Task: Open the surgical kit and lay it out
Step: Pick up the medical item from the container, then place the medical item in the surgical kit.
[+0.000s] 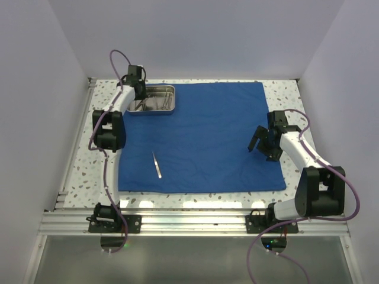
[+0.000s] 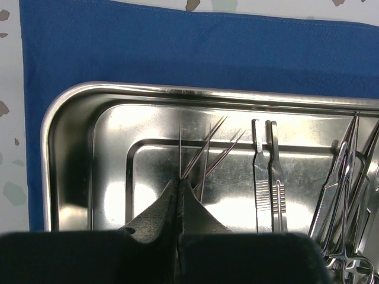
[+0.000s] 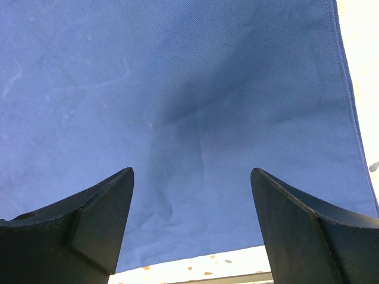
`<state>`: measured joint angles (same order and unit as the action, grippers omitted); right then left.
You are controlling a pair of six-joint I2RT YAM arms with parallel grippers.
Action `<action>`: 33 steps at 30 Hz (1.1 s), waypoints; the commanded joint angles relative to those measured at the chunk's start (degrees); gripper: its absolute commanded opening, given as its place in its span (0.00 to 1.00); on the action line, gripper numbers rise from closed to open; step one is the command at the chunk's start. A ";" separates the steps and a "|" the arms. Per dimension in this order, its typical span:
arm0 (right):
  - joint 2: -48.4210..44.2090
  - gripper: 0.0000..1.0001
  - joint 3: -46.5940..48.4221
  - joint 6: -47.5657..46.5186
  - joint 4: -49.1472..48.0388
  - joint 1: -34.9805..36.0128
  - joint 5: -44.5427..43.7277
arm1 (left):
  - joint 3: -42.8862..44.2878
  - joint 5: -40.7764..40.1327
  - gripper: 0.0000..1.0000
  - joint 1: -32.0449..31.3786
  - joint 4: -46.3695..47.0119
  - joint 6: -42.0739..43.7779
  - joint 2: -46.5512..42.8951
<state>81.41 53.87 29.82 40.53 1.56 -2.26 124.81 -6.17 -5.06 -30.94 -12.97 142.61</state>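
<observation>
On the far left, your left gripper (image 1: 140, 90) reaches down into the shiny rectangular steel tray (image 1: 172, 100), which sits on the far-left corner of the royal-blue cloth wrap (image 1: 219, 142). The wrap is spread flat across the table.

In the left wrist view the jaws are pressed together, and they appear to pinch a pair of fine-pointed steel tweezers (image 2: 181, 168) at the near end of the tines. The tweezers lie straight ahead of the claw. Their long axis runs near to far, leaning a little right, and the points aim at the tray's far wall. Reflections in the tray floor make the exact tine hard to pick out, so check the grip as you lift.

Just right of them in the tray lie blunt ribbed steel tweezers (image 2: 263, 177), also near to far, then a cluster of ring-handled steel instruments (image 2: 343, 177).

Near and right of the tray, thin steel tweezers (image 1: 157, 164) already rest on the wrap, long axis near to far with a slight slant. Bare cloth beside them looks like your drop zone, and the left arm is much the nearer.

At far right, your right gripper (image 1: 260, 141) hangs spread wide above the wrap's right side, holding nothing.
</observation>
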 commanded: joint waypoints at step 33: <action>-9.51 0.83 -4.38 0.32 -0.28 0.11 2.09 | -47.70 -2.17 0.00 -6.71 -2.18 -13.73 -46.78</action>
<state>74.59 50.09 30.00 40.32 1.56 -1.65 86.74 -5.19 -9.23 -31.11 -21.65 102.39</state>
